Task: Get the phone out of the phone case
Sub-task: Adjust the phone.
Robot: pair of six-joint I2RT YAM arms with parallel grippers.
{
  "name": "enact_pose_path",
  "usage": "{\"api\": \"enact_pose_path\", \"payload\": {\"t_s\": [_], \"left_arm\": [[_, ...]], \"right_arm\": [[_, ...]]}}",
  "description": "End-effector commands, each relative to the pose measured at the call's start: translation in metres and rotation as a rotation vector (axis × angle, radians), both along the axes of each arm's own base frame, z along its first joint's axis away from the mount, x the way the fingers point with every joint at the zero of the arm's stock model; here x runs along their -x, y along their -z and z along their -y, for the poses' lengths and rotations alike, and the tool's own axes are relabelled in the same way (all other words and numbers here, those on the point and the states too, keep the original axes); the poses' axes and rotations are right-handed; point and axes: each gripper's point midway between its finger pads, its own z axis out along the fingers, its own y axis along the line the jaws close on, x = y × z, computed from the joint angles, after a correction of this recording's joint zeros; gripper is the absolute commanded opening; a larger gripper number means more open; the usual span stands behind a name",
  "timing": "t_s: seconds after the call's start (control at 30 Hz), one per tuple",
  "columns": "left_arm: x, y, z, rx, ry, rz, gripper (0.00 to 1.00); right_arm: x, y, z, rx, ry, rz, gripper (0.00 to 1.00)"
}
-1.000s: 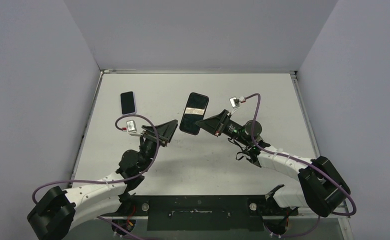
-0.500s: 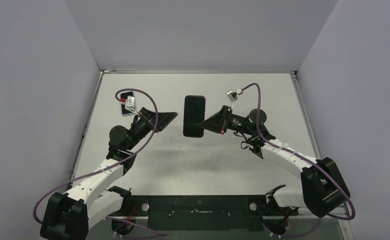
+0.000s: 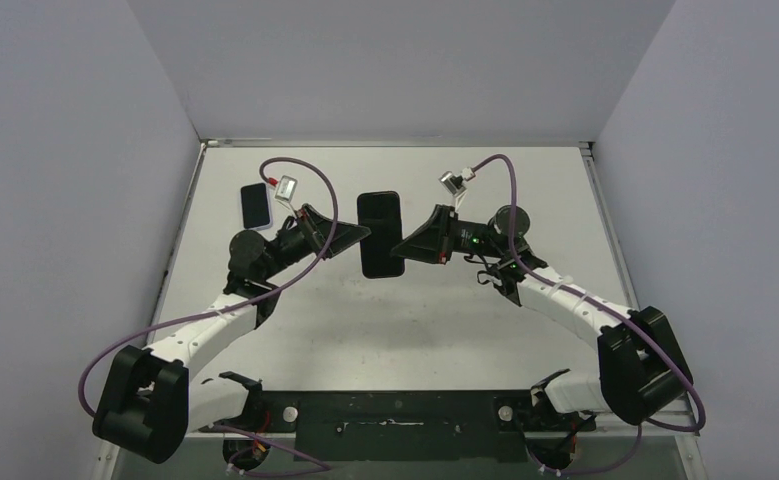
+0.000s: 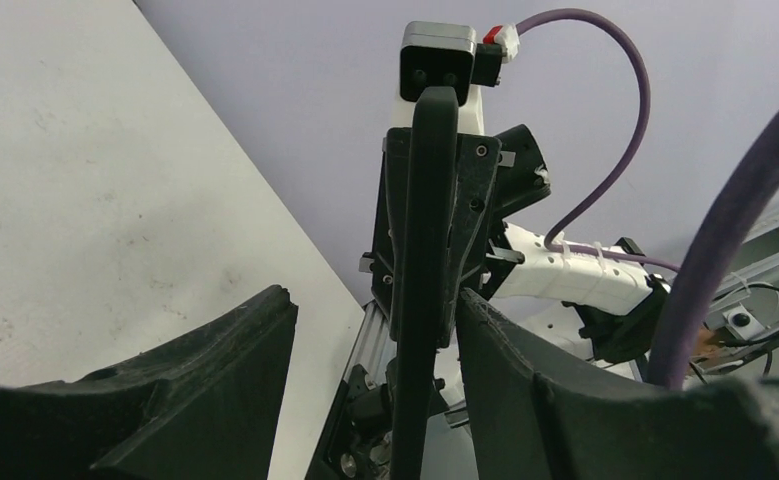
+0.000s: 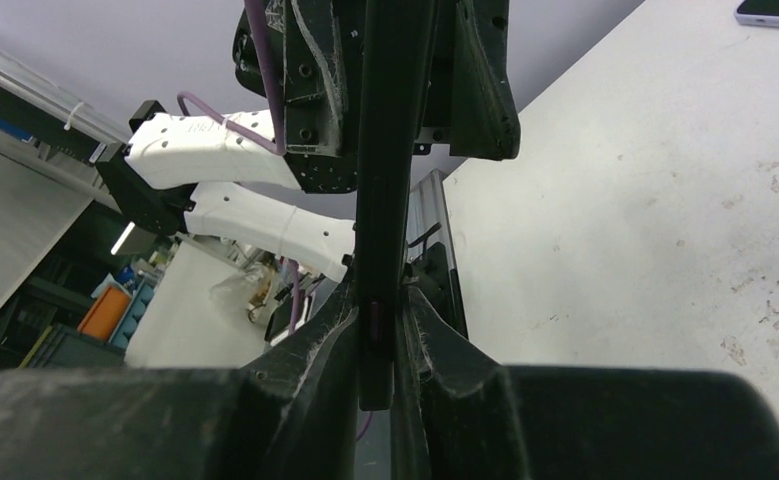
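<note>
A black phone case (image 3: 380, 235) with the phone in it is held above the middle of the table; from these views I cannot tell phone from case. My right gripper (image 3: 401, 246) is shut on its right edge, and in the right wrist view the slab (image 5: 390, 150) stands edge-on between the pinching fingers (image 5: 377, 330). My left gripper (image 3: 361, 232) is open and straddles the slab's left edge. In the left wrist view the slab (image 4: 420, 300) sits close to the right finger (image 4: 495, 350), with a wide gap to the left finger (image 4: 250, 345).
A second dark phone (image 3: 255, 204) lies flat on the white table (image 3: 485, 330) at the back left, behind my left arm; its corner shows in the right wrist view (image 5: 775, 10). Purple cables loop above both wrists. Grey walls enclose the table on three sides.
My left arm has swung forward and right until its open fingers straddle the slab. My right arm has shifted the slab slightly left and turned it upright; the pale reflection on its face no longer shows.
</note>
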Motion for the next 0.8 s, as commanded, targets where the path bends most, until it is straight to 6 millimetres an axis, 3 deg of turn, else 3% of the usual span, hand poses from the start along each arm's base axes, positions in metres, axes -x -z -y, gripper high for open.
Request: {"api": "enact_pose_path", "payload": {"t_s": [0.0, 0.17, 0.33, 0.47, 0.57, 0.63, 0.77], "left_arm": [[0.011, -0.035, 0.005, 0.041, 0.061, 0.116, 0.57], [0.010, -0.035, 0.008, 0.032, 0.083, 0.105, 0.51], [0.010, -0.039, 0.010, 0.036, 0.093, 0.102, 0.37], [0.010, -0.042, 0.009, 0.048, 0.090, 0.092, 0.20], [0.008, -0.044, 0.007, 0.067, 0.070, 0.074, 0.00], [0.006, -0.044, 0.003, 0.087, 0.037, 0.056, 0.00], [0.001, -0.046, -0.007, 0.135, -0.049, 0.015, 0.00]], "right_arm": [[0.005, -0.032, -0.006, -0.057, -0.046, 0.156, 0.00], [0.010, -0.033, -0.015, -0.049, -0.093, 0.174, 0.00], [0.010, -0.032, -0.019, -0.041, -0.115, 0.184, 0.00], [0.008, -0.028, -0.020, -0.017, -0.111, 0.192, 0.00], [0.006, -0.026, -0.019, -0.001, -0.096, 0.196, 0.00], [0.005, -0.026, -0.018, -0.001, -0.074, 0.198, 0.00], [0.001, -0.023, -0.015, 0.002, -0.013, 0.189, 0.13]]}}
